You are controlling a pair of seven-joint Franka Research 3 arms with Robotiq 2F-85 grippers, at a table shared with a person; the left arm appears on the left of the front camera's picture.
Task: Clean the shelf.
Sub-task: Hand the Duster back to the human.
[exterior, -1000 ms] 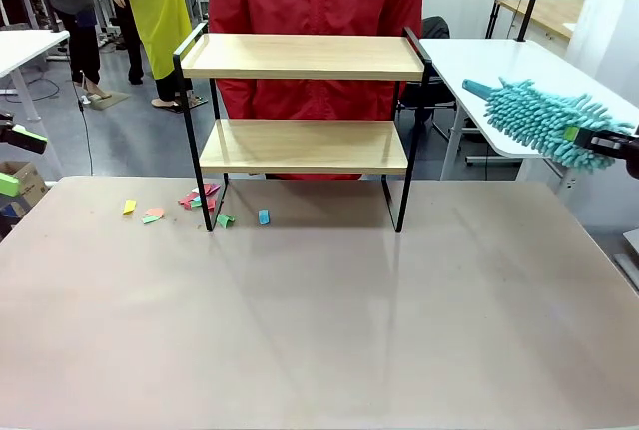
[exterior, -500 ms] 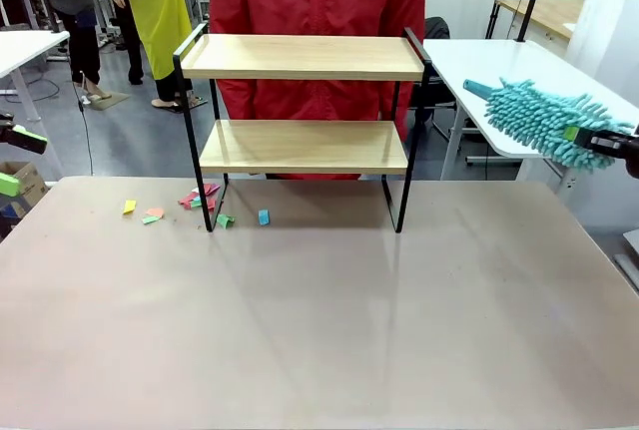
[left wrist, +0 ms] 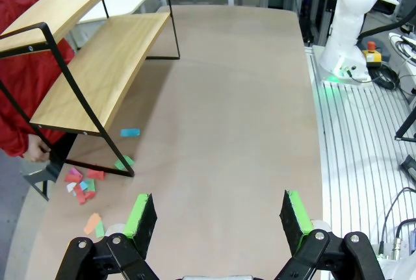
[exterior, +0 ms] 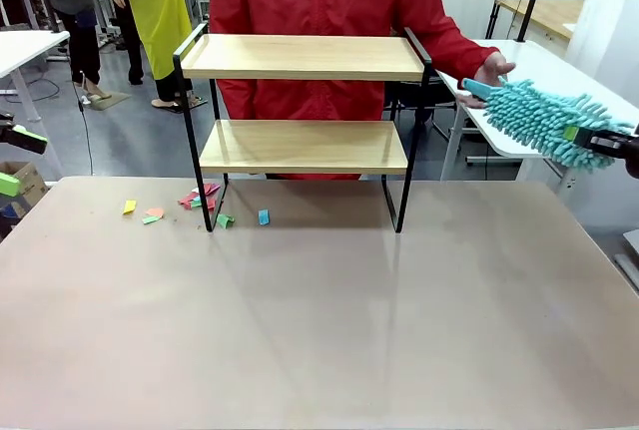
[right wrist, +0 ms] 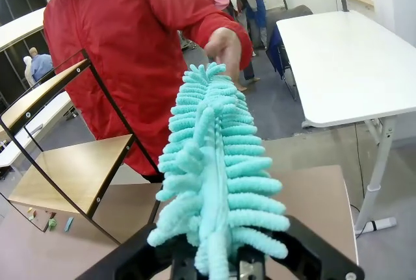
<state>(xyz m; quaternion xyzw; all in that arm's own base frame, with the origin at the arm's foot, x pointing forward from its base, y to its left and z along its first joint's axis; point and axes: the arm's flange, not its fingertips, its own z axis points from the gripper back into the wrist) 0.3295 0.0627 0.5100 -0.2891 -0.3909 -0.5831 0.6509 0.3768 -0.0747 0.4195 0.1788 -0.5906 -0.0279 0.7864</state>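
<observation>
The right gripper [right wrist: 218, 264] has its jaws clenched on the teal duster [exterior: 544, 119]; the person's hand [exterior: 489, 76] is open at its far tip (a tug-of-war could wrench it loose). Left gripper [left wrist: 218, 218] is released, the shelf [exterior: 305, 101] mid-bench.

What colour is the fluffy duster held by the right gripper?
The duster is turquoise; the right wrist view shows it best.

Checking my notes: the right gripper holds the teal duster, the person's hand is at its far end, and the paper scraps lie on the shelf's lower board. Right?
Not quite. The scraps lie on the table by the left legs of the shelf, not on its lower board, as the front view shows. The right gripper does hold the duster, with the person's hand at its far end.
</observation>
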